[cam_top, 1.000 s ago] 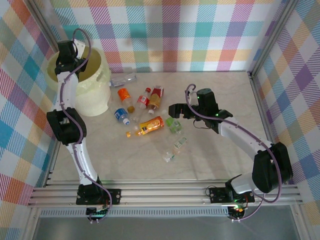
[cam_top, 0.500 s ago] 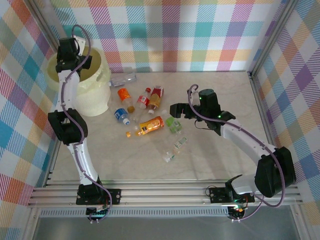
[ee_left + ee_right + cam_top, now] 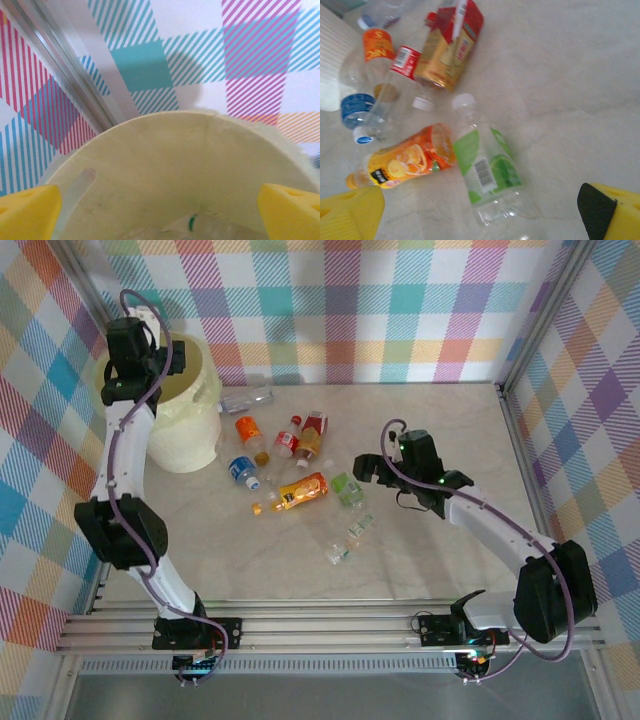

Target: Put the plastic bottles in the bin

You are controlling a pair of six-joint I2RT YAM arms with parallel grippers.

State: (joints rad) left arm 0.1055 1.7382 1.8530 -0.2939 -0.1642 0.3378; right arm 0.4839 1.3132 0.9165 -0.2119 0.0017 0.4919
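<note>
Top view: left gripper (image 3: 150,368) hangs over the bin (image 3: 190,440), arm raised higher than a second ago; right gripper (image 3: 362,470) has slid slightly right. Left wrist: fingers (image 3: 27,210) now spread wide, empty; a clear bottle (image 3: 200,230) lies inside the bin, likely just dropped. Right wrist: jaws apart above the green-labelled bottle; other bottles (image 3: 410,160) lie on the table (image 3: 570,75).

Bright, even light, soft shadows; right wrist view slightly blurred

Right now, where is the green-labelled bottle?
In the top view the green-labelled bottle lies on its side near the middle of the table, immediately right of the orange juice bottle and close beside the open right gripper.
</note>
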